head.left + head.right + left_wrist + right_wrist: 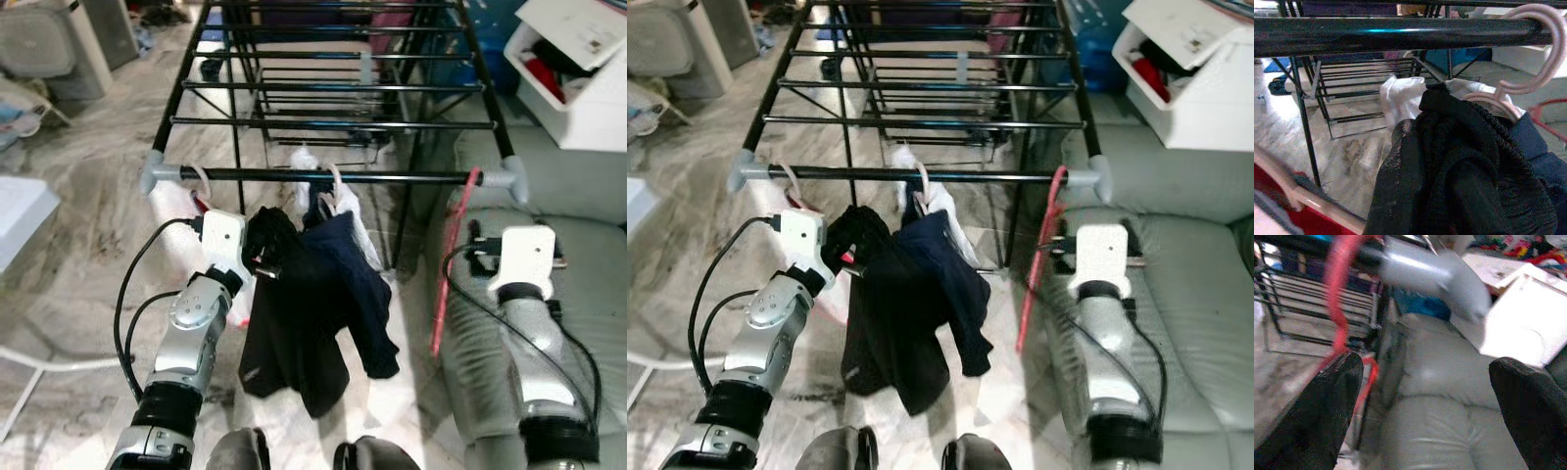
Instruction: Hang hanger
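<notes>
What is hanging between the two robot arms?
Dark clothes on a pale pink hanger hooked over the rack's front rail, seen from the head views.

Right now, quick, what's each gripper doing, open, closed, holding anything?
Left gripper: shut on the dark clothes hanging below the rack rail.
Right gripper: open, holding nothing, beside the red hanger.
</notes>
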Motion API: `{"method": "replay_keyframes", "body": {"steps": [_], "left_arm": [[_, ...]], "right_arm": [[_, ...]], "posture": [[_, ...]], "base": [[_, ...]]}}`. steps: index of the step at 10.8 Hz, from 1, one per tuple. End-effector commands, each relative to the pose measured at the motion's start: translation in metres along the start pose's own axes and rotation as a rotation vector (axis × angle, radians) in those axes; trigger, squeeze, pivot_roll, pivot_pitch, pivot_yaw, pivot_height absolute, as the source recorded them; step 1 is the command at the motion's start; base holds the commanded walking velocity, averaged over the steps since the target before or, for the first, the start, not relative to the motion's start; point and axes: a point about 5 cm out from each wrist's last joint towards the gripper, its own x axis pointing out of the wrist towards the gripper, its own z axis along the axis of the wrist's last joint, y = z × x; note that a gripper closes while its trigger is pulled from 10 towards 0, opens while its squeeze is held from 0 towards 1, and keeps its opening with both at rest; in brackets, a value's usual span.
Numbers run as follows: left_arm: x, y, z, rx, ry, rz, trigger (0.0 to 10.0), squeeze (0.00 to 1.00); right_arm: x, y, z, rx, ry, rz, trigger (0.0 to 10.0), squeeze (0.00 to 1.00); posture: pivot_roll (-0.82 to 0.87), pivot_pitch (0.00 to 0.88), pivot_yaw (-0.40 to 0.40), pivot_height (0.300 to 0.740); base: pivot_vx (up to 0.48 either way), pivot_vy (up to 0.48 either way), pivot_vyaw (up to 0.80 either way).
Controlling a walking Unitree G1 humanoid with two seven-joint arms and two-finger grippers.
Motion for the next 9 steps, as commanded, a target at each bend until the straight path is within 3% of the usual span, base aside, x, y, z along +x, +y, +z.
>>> {"method": "replay_keyframes", "body": {"steps": [1, 3, 5, 6, 9], "left_arm": [[0.001, 0.0, 0.005, 0.01, -0.013, 0.0, 10.0, 0.0], [0.004, -0.005, 0.005, 0.012, -0.013, -0.021, 10.0, 0.0], [0.005, -0.005, 0.005, 0.013, -0.012, -0.02, 10.0, 0.0], [0.004, -0.005, 0.004, 0.014, -0.01, -0.019, 10.0, 0.0], [0.004, -0.005, 0.002, 0.02, 0.007, -0.022, 10.0, 0.0]], "right_arm": [[-0.002, 0.003, 0.004, 0.015, -0.002, 0.017, 10.0, 0.0], [-0.014, 0.027, 0.006, 0.101, 0.027, 0.143, 10.0, 0.0], [-0.018, 0.034, -0.004, 0.11, 0.102, 0.225, 10.0, 0.0], [-0.019, 0.033, -0.012, 0.093, 0.149, 0.23, 10.0, 0.0], [0.004, -0.003, -0.024, 0.009, 0.201, 0.177, 10.0, 0.0]], "posture": [[-0.05, 0.095, 0.007, 0.74], [-0.05, 0.095, 0.009, 0.74], [-0.05, 0.095, 0.005, 0.74], [-0.05, 0.095, 0.005, 0.74], [-0.05, 0.098, 0.004, 0.74]], "base": [[0.0, 0.0, 0.0], [0.0, 0.0, 0.0], [0.0, 0.0, 0.0], [0.0, 0.0, 0.0], [0.0, 0.0, 0.0]]}}
